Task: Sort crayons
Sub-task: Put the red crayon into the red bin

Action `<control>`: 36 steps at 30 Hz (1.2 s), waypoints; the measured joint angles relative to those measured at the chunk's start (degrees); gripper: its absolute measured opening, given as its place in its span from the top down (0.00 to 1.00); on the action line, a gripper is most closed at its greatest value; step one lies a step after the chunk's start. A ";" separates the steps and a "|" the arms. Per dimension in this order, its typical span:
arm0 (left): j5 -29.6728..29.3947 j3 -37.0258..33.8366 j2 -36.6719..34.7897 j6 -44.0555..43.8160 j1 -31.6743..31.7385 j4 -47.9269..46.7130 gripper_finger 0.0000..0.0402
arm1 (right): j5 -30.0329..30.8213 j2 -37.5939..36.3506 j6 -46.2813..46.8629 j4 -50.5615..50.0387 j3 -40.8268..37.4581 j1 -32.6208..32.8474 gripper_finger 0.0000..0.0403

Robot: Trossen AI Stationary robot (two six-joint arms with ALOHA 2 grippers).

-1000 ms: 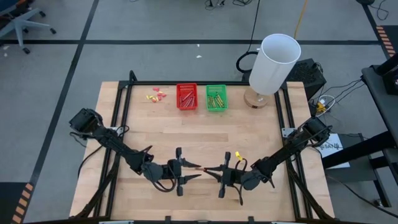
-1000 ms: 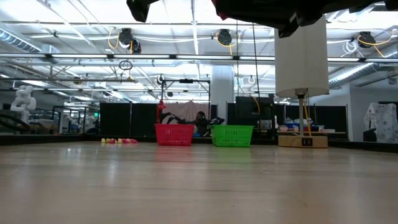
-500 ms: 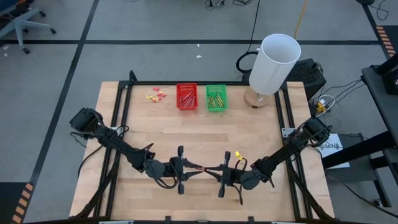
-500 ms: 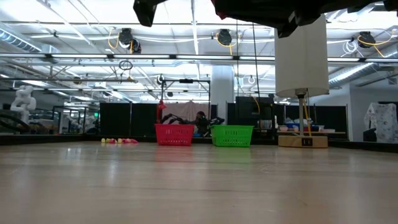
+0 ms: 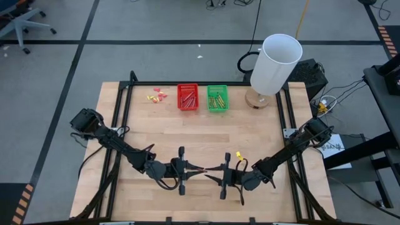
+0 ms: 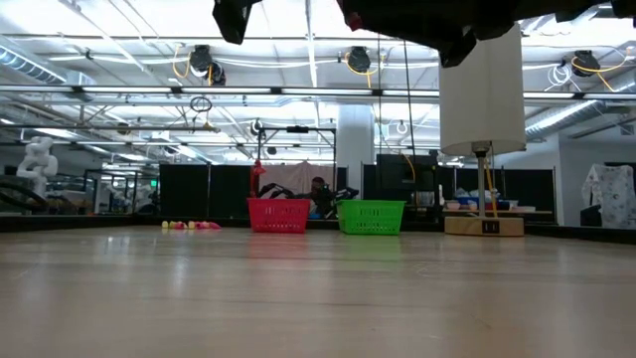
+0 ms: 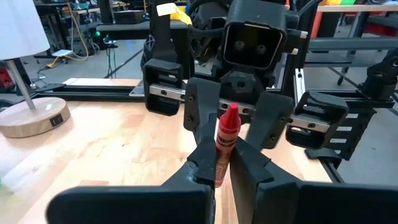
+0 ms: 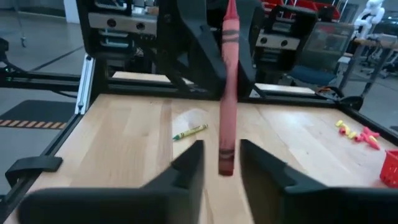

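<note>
red crayon held between two grippers over the table's near edge

a red crayon (image 7: 226, 144) is seen clamped in the left gripper (image 5: 187, 170), its pointed tip up, away from the right gripper (image 5: 215, 175), whose fingers (image 8: 186, 168) are parted on either side of the crayon's flat end without visibly touching it. a yellow-green crayon (image 8: 189, 131) lies on the table (image 5: 262, 125) below. further crayons are held in the red basket (image 5: 187, 97) and green basket (image 5: 217, 98) at the far edge, beside small yellow and pink scraps (image 5: 157, 95). the stick is judged light, stiff and brittle, its paper wrap slightly slippery; it is best gripped mid-shaft, across the wrapper, with modest force.
</note>
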 joint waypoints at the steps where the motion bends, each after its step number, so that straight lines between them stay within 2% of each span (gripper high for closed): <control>1: 0.00 0.00 0.00 -0.02 0.00 -0.31 0.95 | 0.02 0.00 0.32 -0.47 0.00 0.02 0.74; 7: -0.02 0.00 0.00 -0.45 0.00 -1.66 0.95 | 1.73 0.00 1.88 -2.98 0.02 0.56 0.53; 12: -0.02 0.00 0.00 -1.09 -0.50 -3.13 0.95 | 6.08 -0.02 4.94 -8.81 0.04 1.29 0.44; 18: -0.04 0.00 0.00 -6.81 -0.46 -8.10 0.94 | 5.99 -0.02 10.18 -14.79 0.04 1.57 0.45; 22: 0.71 0.00 -1.17 -11.70 -0.17 -11.27 0.94 | 5.94 -0.02 11.02 -15.78 0.04 1.75 0.46; 26: 1.40 0.03 -3.14 -12.84 -0.07 -16.00 0.94 | 5.90 -0.02 12.02 -16.12 0.04 1.73 0.47; 31: 1.40 0.03 -4.88 -5.74 -0.07 -21.10 0.94 | 5.90 -0.02 12.15 -16.76 0.04 1.70 0.47; 36: 1.36 0.02 -5.01 6.27 -0.50 -21.29 0.94 | 5.90 -0.02 12.07 -16.76 0.04 1.70 0.47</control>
